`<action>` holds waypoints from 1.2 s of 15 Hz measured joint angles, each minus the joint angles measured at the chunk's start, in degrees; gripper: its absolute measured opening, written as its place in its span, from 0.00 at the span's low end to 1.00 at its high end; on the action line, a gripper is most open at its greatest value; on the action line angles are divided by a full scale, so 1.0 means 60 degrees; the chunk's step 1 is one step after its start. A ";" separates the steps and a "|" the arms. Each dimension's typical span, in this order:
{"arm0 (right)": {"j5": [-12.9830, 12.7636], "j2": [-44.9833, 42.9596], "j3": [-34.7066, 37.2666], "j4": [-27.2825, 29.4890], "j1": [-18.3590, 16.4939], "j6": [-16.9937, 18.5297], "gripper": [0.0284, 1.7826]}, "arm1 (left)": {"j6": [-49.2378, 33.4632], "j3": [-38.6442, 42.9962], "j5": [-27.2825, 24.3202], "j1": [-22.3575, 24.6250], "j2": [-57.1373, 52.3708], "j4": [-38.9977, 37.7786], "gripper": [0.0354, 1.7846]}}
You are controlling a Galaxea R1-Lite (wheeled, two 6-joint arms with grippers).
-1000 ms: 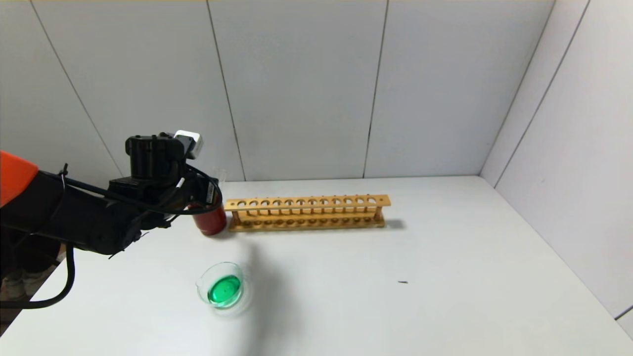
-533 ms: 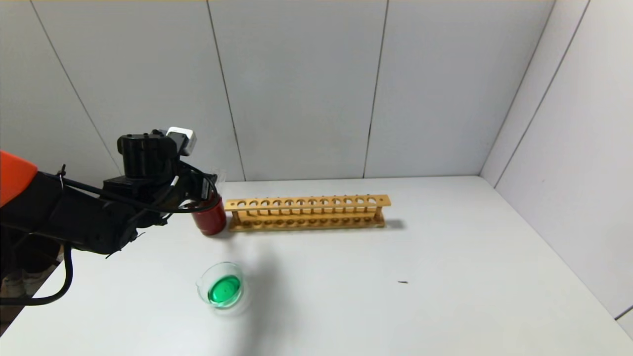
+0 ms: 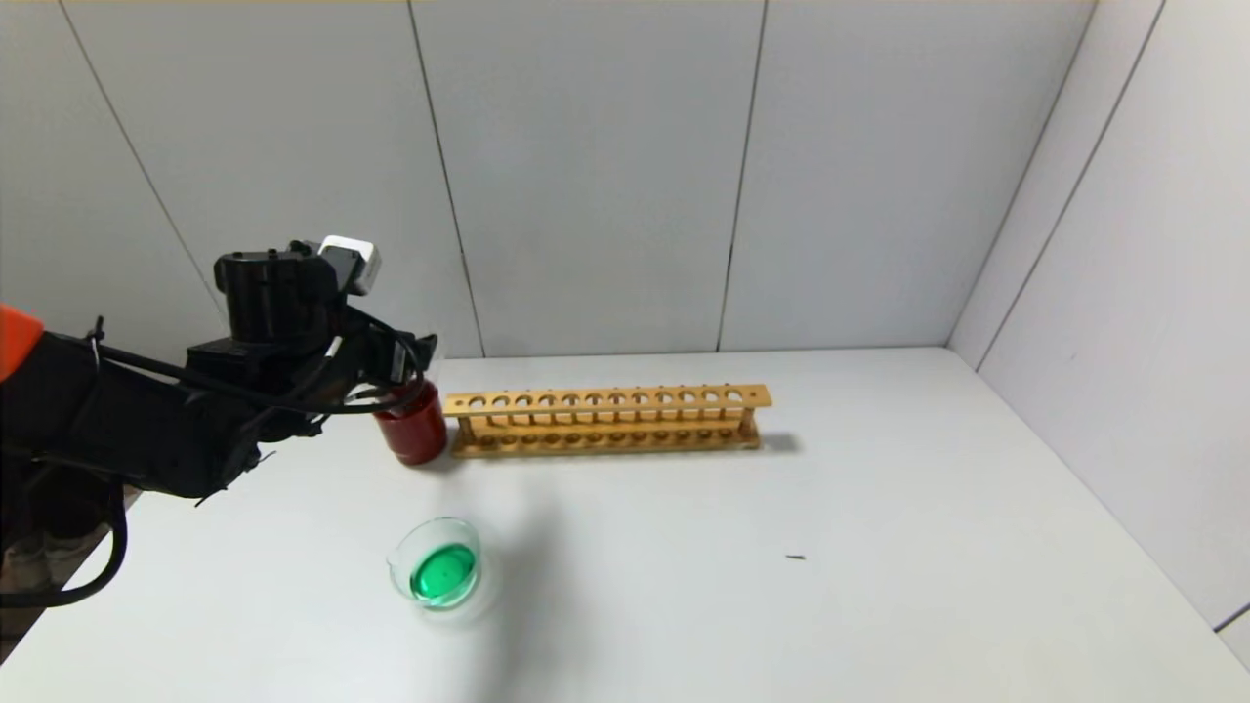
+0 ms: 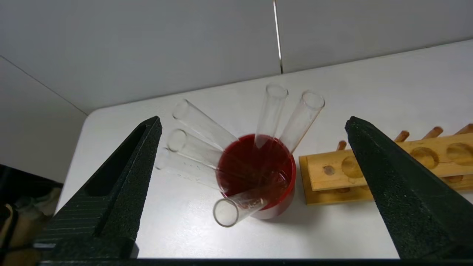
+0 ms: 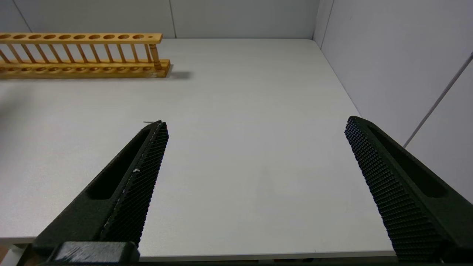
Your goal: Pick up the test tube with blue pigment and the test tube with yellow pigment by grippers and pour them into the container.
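Note:
The container [image 3: 476,552], a low clear glass dish, stands on the white table near the front left and holds green liquid. No tube with blue or yellow liquid shows in any view. My left gripper [image 3: 410,359] is open and empty, hovering above and just left of a dark red cup [image 3: 415,434]. In the left wrist view the gripper [image 4: 253,119] straddles the cup [image 4: 273,207], which holds several empty clear tubes [image 4: 199,125] leaning outwards. My right gripper [image 5: 256,120] is open and empty over the table's front right, out of the head view.
An empty wooden tube rack [image 3: 605,400] stands just right of the red cup, also seen in the left wrist view [image 4: 388,166] and the right wrist view [image 5: 81,37]. Grey walls close the back and right. A small dark speck [image 3: 796,558] lies on the table.
My left gripper has opened and risen a little, staying by the red cup. Dish and rack have not moved.

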 joint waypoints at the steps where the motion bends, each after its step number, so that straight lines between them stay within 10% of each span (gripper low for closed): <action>1: 0.0000 0.0000 0.0000 -0.0004 0.0000 0.0004 0.98 | 0.0100 0.0026 0.0055 0.0000 -0.0301 0.0014 0.98; 8: -0.0004 0.0000 0.0000 0.0000 0.0000 0.0000 0.98 | 0.0973 0.2154 0.0703 0.0744 -0.5896 0.0819 0.98; 18: -0.0004 0.0000 0.0000 0.0000 0.0000 0.0012 0.98 | 0.0717 0.5344 -0.1075 0.1650 -1.5943 0.7083 0.98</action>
